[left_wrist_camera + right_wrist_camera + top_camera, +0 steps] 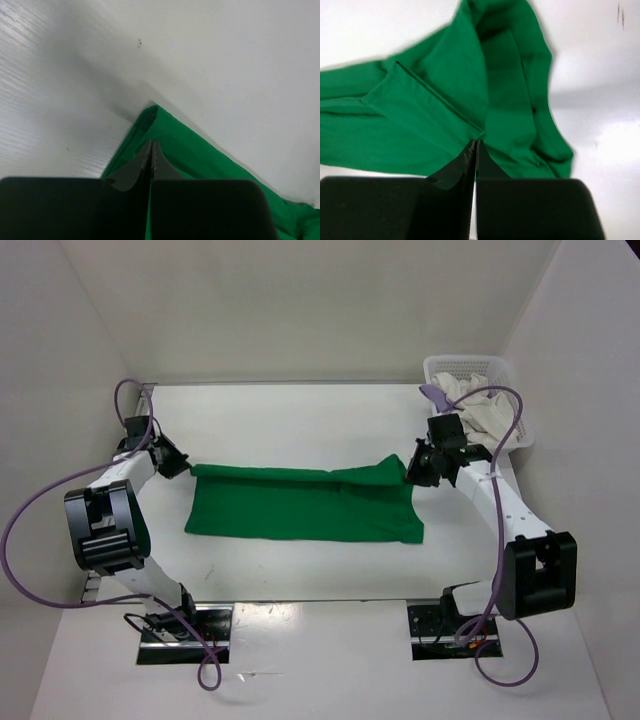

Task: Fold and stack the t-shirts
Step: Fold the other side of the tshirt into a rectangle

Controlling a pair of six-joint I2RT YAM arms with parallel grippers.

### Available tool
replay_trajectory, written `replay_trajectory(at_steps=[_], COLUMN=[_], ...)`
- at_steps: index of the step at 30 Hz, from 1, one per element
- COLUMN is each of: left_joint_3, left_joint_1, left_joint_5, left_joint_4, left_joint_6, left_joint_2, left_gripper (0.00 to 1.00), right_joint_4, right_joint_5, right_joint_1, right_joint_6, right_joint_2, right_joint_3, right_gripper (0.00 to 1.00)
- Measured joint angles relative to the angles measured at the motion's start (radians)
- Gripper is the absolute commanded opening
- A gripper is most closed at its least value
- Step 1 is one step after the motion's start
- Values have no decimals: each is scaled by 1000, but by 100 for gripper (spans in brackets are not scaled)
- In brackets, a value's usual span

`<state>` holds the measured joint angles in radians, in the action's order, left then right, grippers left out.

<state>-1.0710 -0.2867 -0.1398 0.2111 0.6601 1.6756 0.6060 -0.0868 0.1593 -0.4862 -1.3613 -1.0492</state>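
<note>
- The green shirt (pixel 300 510) lies in the middle of the counter (pixel 300 420). It is spread out wide from side to side, between the two arms.
- The left pincer (pixel 183 468) is at the far left corner of the green shirt. In its own wrist view its two tips are pressed together, with green cloth on both sides of them, so it looks clamped on the shirt's edge.
- The right pincer (pixel 413 470) is at the far right corner. Its tips are together too, pinching a bunched bit of the green shirt by a hem.
- Each arm holds one far corner so the cloth stays stretched and does not sag in the middle.
- The far edge looks doubled over into a thick band. I think the arms are partway through a fold, and the edge needs to be carried toward the near side.
- Both corners should travel together, or the fold will come out crooked.
- The white shirt (pixel 490 410) and the purple shirt (pixel 434 394) sit in the basket (pixel 465 367) at the far right corner. They are crumpled and not yet folded, so most of the job is left.
</note>
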Motion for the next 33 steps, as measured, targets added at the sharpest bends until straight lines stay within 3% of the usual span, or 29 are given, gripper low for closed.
replay_trajectory(at_steps=[11, 17, 19, 22, 25, 29, 33], left_joint_3=[57, 72, 79, 87, 113, 134, 130], left_joint_1=[0, 0, 0, -2, -8, 2, 130], left_joint_5=[-11, -6, 1, 32, 64, 73, 81], left_joint_4=[9, 24, 32, 40, 39, 20, -5], left_joint_6=[-2, -2, 2, 14, 40, 56, 47], left_joint_2=[-15, -32, -52, -108, -204, -283, -243], left_gripper=[0, 14, 22, 22, 22, 20, 22], right_joint_4=[166, 225, 219, 174, 93, -8, -75], right_joint_5=[-6, -24, -35, -39, -45, -49, -44], right_joint_1=[16, 63, 68, 104, 151, 171, 175], right_joint_6=[-23, -29, -28, -29, -29, -29, -18], right_joint_2=[61, 87, 90, 41, -43, -183, -304], right_joint_3=[22, 29, 29, 27, 24, -31, -124], right_gripper=[14, 20, 12, 4, 4, 16, 25])
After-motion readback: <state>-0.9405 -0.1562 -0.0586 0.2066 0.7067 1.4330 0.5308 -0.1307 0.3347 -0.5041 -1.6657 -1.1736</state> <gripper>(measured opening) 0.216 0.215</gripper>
